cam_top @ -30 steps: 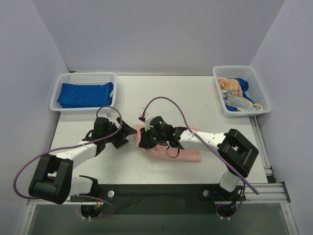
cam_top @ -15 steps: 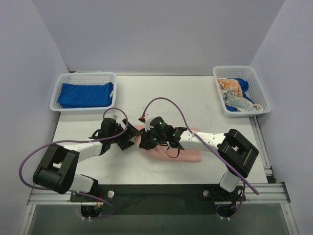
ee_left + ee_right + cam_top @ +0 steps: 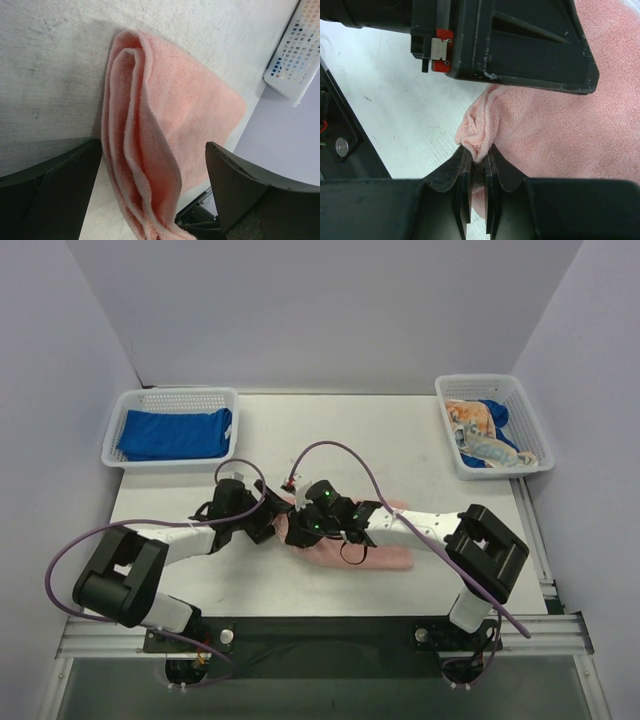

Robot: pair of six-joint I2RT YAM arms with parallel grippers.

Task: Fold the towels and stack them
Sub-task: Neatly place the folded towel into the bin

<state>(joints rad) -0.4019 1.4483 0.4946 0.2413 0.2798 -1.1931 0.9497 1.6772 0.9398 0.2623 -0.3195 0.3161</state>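
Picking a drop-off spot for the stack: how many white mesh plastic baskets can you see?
2. One white mesh plastic basket sits far left, holding a folded royal-blue towel; the second basket sits far right, holding crumpled towels. Nothing suggests a hidden one.

No legible text (in any view).

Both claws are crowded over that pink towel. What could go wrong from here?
The right gripper pinches only a small bunch of the pink towel at its edge, so it may slip free. The open left gripper straddles several loose layers and might catch only some, spoiling the fold. Both sit very close together and could bump.
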